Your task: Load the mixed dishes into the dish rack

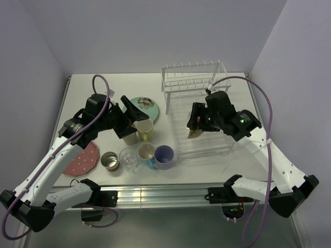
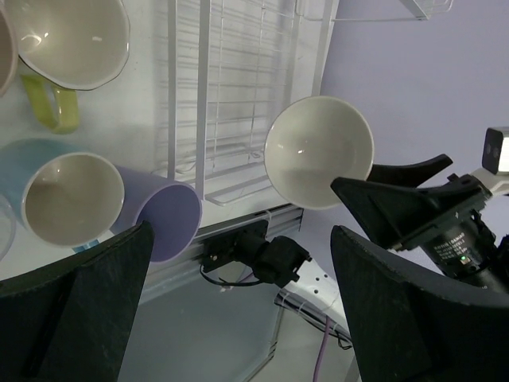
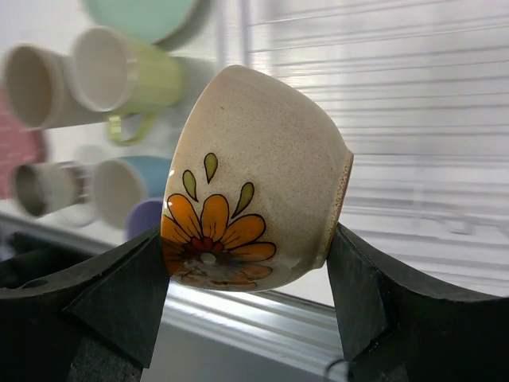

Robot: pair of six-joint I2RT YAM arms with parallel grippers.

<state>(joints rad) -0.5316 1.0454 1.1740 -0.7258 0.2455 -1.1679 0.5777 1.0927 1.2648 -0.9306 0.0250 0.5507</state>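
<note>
The right gripper (image 3: 248,243) has its jaws spread fairly wide and closed on a speckled cream ceramic bowl (image 3: 254,199) painted with an orange flower. The bowl is pinched across its lower part between the two black pads (image 3: 119,294) and tipped onto its side. From above, the bowl (image 1: 194,132) hangs over the flat lower basket of the white wire dish rack (image 1: 207,147); whether it touches the wires cannot be told. The left gripper (image 1: 135,114) has its jaws as wide as they go, with nothing between the fingers (image 2: 79,310). It hovers over the tan cup (image 1: 129,137) and the yellow-green handled cup (image 1: 146,129), just beside the mint-green round plate (image 1: 145,105). Nearer the front edge of the white table (image 1: 93,88) stand the small steel cup (image 1: 109,160), clear glass (image 1: 128,156), pale blue cup (image 1: 146,152) and lavender cup (image 1: 164,155), with the pink dotted scalloped plate (image 1: 83,159) to their left.
</note>
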